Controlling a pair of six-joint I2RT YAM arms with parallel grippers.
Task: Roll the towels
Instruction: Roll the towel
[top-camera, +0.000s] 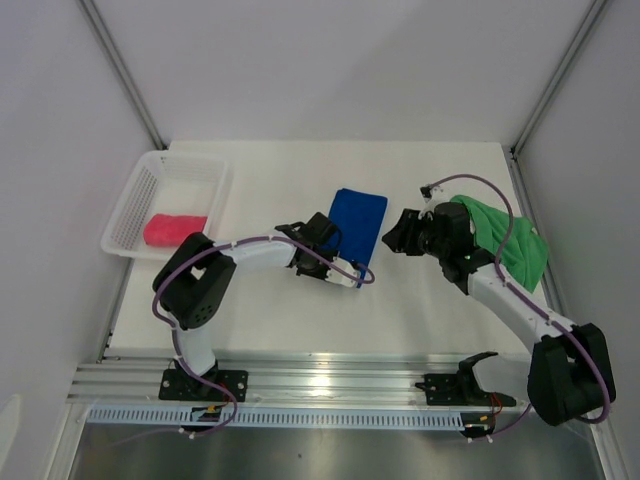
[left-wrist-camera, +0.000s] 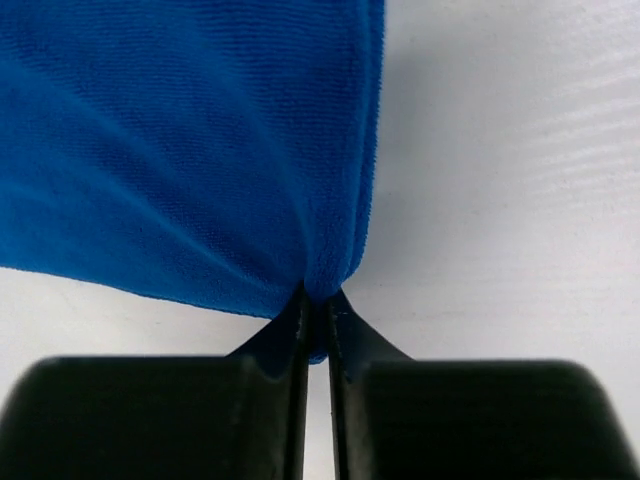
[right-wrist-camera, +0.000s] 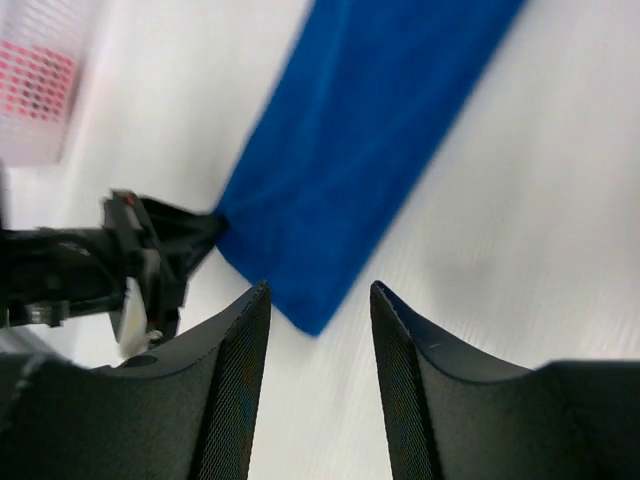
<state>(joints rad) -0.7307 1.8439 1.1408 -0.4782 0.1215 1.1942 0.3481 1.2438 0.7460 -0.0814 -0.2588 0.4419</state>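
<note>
Where the blue towel (top-camera: 360, 225) lies spread flat, its near left corner sits pinched between the closed jaws of the left gripper (left-wrist-camera: 317, 300). Just right of the blue towel hovers the right gripper (right-wrist-camera: 320, 290), jaws parted, holding nothing. Further right of it: green towel (top-camera: 512, 248), crumpled, partly under the right arm (top-camera: 510, 300). Well left of the blue towel: pink towel (top-camera: 175, 230), bundled inside the white mesh basket (top-camera: 215, 190).
</note>
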